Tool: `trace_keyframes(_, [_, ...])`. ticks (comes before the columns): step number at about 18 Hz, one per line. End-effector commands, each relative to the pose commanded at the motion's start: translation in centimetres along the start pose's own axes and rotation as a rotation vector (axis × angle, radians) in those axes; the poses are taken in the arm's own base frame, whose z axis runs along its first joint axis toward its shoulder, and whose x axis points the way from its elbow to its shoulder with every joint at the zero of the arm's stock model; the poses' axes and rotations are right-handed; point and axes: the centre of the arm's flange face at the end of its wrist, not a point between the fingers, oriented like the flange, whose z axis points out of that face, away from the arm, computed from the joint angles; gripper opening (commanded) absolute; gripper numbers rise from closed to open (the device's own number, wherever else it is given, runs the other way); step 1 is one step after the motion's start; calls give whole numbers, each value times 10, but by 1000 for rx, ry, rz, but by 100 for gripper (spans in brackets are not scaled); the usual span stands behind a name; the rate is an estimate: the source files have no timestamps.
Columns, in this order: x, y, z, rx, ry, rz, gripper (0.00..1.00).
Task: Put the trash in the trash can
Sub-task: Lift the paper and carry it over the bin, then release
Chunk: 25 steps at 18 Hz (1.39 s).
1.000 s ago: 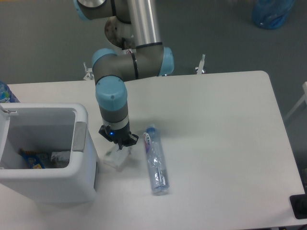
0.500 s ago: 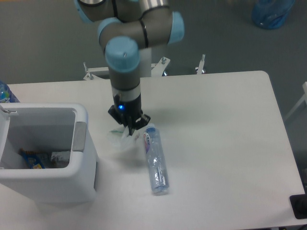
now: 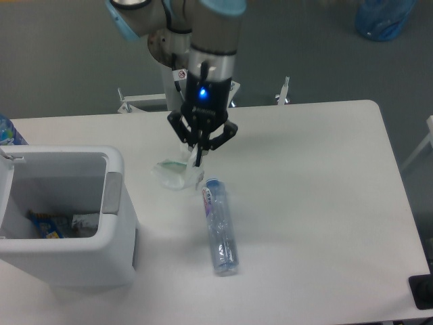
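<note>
The crumpled white wrapper point(image 3: 177, 173) with a thin green mark hangs from my gripper point(image 3: 199, 156), which is shut on its upper right corner, above the table just right of the trash can. A slim clear plastic bottle point(image 3: 220, 227) with a purple-red label near its cap lies on the table, just below and to the right of the wrapper. The white rectangular trash can point(image 3: 119, 233) with a grey side panel stands at the front left, its opening facing up.
Some colourful litter point(image 3: 49, 225) lies inside the can. A blue bottle top point(image 3: 8, 131) shows at the left edge, a blue bag point(image 3: 383, 17) on the floor at the far right, and a black object point(image 3: 423, 292) at the table's front right corner.
My gripper has lifted the wrapper off the table beside the can and carried it up and to the right, toward the back. The bottle has stayed put.
</note>
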Motion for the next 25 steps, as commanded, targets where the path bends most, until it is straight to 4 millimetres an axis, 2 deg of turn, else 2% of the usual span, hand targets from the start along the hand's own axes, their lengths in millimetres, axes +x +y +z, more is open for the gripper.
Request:
trace_keyframes(5, [7, -40, -24, 97, 57, -102, 1])
trace_keyframes(7, [9, -50, -21, 103, 76, -140, 1])
trace_keyframes(9, [24, -58, -20, 114, 111, -147, 1])
trace_keyframes(13, [61, -65, -1, 91, 174, -108, 1])
trace_keyframes(19, [97, -92, 36, 58, 247, -77, 1])
trace_keyframes(22, [114, -92, 45, 45, 272, -49, 1])
trace_keyframes(25, [132, -90, 68, 14, 308, -27, 1])
